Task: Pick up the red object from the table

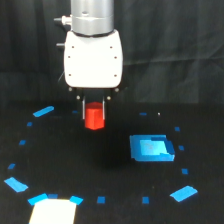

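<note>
One arm works this scene, its white gripper (94, 107) pointing straight down with the red object (94, 117) caught between its two thin fingers, so the gripper is clenched on the block. The block sits centred in the jaws, its lower part showing below the fingertips, a hold that should keep it from twisting. Whether it is clear of the table (110, 165) or resting on it is hard to tell against the black surface; it looks slightly raised. The blue square piece (151, 148) lies nearer the camera and to the right, well apart, so it does not obstruct the grasp.
</note>
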